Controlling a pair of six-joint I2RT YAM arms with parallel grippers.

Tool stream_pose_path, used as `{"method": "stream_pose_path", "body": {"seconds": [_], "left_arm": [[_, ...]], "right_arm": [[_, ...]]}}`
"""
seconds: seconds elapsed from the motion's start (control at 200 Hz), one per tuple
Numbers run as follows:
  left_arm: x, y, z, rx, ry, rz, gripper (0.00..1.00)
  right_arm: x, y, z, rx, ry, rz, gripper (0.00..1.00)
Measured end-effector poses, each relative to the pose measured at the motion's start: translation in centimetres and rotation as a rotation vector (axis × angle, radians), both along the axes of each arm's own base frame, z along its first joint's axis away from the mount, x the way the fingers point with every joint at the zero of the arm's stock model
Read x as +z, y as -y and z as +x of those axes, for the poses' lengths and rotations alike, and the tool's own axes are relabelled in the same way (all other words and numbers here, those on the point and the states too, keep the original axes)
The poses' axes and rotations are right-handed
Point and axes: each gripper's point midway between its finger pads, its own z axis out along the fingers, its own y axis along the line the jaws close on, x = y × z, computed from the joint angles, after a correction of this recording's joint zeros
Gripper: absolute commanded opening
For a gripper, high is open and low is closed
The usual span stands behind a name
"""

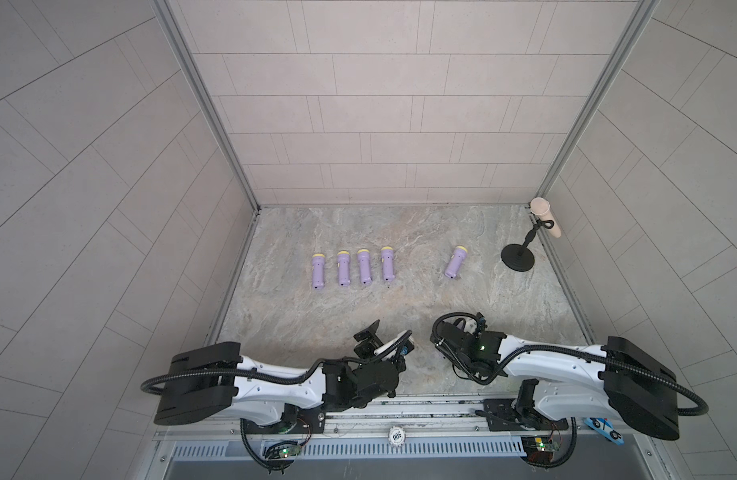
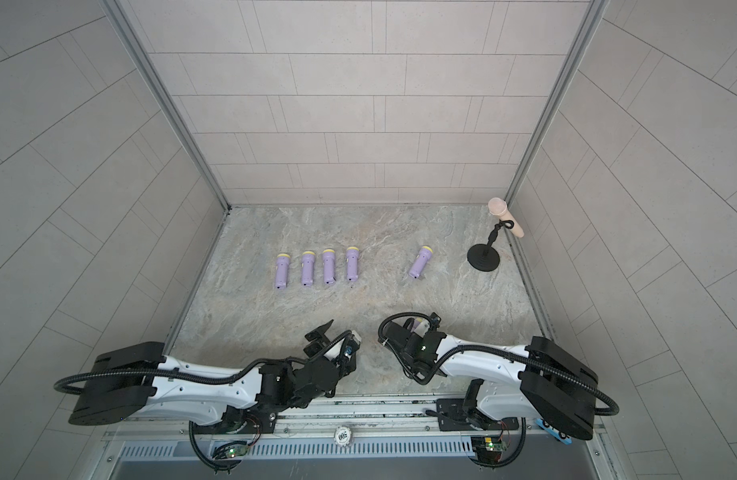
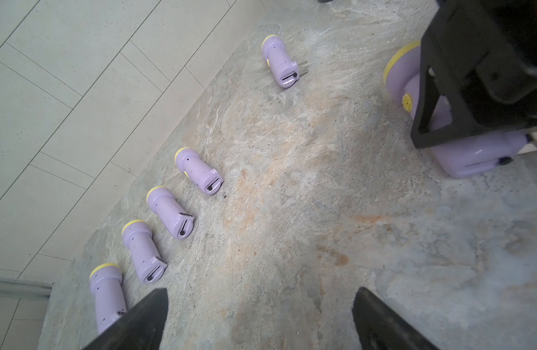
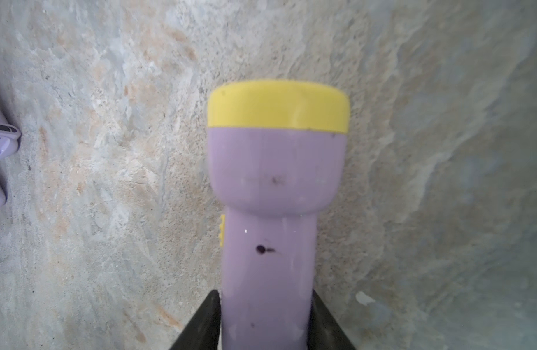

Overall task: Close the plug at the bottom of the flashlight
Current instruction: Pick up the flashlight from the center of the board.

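My right gripper (image 4: 265, 295) is shut on the handle of a purple flashlight (image 4: 276, 169) with a yellow head, one finger against each side. In both top views that flashlight (image 1: 462, 326) (image 2: 419, 324) is mostly hidden under the right wrist, near the table's front. The left wrist view shows its base end (image 3: 467, 160) with a slot and a dark pivot, low by the tabletop. Pale blades of the plug (image 3: 530, 145) seem to stick out beside it. My left gripper (image 3: 261, 291) (image 1: 385, 337) stands open and empty, to the left of the held flashlight.
Four more purple flashlights lie in a row (image 1: 352, 268) at mid-table. Another (image 1: 455, 262) lies apart to the right, its metal prongs (image 3: 303, 68) sticking out. A black stand with a pale microphone-like object (image 1: 517, 257) occupies the back right corner. Tiled walls enclose three sides.
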Motion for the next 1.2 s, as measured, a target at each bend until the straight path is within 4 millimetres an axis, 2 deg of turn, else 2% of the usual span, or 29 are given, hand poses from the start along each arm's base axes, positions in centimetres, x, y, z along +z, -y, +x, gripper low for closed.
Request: {"method": "stream_pose_path", "body": {"seconds": [0.63,0.815,0.901,1.071,1.201], "left_arm": [[0.2,0.3,0.0,0.000,0.000,-0.001,1.00],[0.1,0.4,0.1,0.000,0.000,0.001,1.00],[0.1,0.4,0.1,0.000,0.000,0.003,0.99],[0.3,0.6,-0.1,-0.008,0.004,0.008,1.00],[1.5,1.5,-0.1,-0.024,0.017,-0.011,1.00]], "right_arm": [[-0.1,0.5,0.5,0.014,-0.007,-0.029,0.43],[-0.1,0.5,0.7,0.018,-0.004,-0.032,0.33],[-0.1,0.5,0.7,0.018,-0.004,-0.032,0.25],[0.0,0.8,0.9,0.007,-0.007,-0.027,0.00],[1.0,2.0,1.3,-0.022,0.000,-0.013,0.00]]}}
